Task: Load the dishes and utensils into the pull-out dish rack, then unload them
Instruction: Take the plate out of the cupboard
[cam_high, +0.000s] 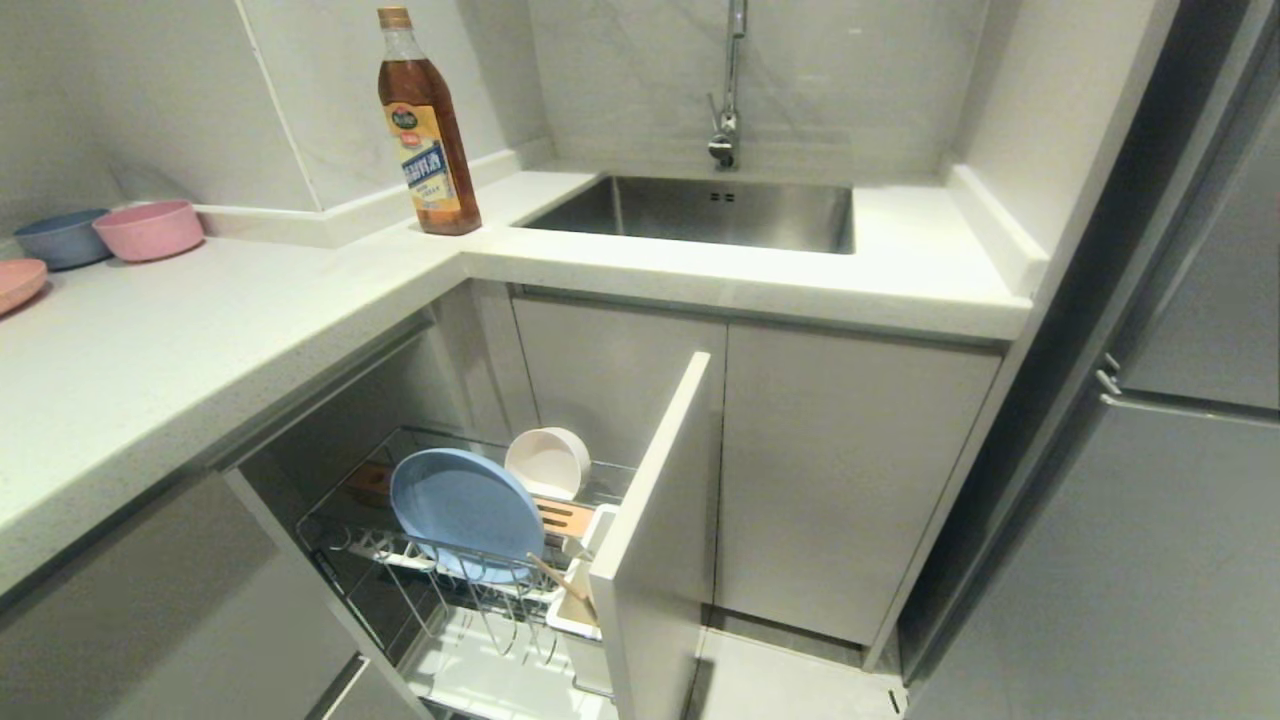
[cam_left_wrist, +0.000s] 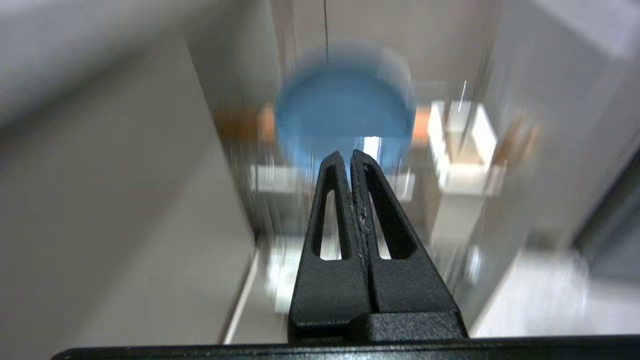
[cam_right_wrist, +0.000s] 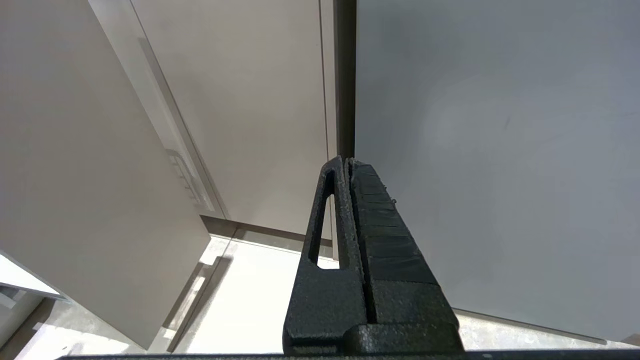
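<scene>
A: Head view: what was seen in the lower centre of the frame?

B: The pull-out dish rack (cam_high: 470, 590) was seen drawn out from under the counter, its white front panel (cam_high: 650, 540) standing at the right of the basket. The light-blue plate (cam_high: 466, 512) was stood upright among the prongs, and the white bowl (cam_high: 548, 462) was set on its side just behind it, toward the cabinet. The chopsticks (cam_high: 560, 580) were seen leaning in a white holder (cam_high: 578, 612) beside the front panel. The spoon could not be made out.

A: And the upper part of that frame?

B: A brown sauce bottle (cam_high: 427, 125) was stood on the countertop (cam_high: 200, 330) left of the steel sink (cam_high: 700, 212). At the far left edge a pink bowl (cam_high: 150, 229), a grey-blue bowl (cam_high: 62, 238) and a pink plate (cam_high: 18, 282) were seen. Neither arm was shown there.

A: How were the grippers found?

B: In the left wrist view the left gripper (cam_left_wrist: 346, 156) was seen clenched, fingers pressed together with nothing between them, pointed at the blurred blue plate (cam_left_wrist: 345, 115) and well apart from it. In the right wrist view the right gripper (cam_right_wrist: 345, 162) was likewise seen clenched and empty, aimed at closed cabinet doors (cam_right_wrist: 240, 100).
</scene>
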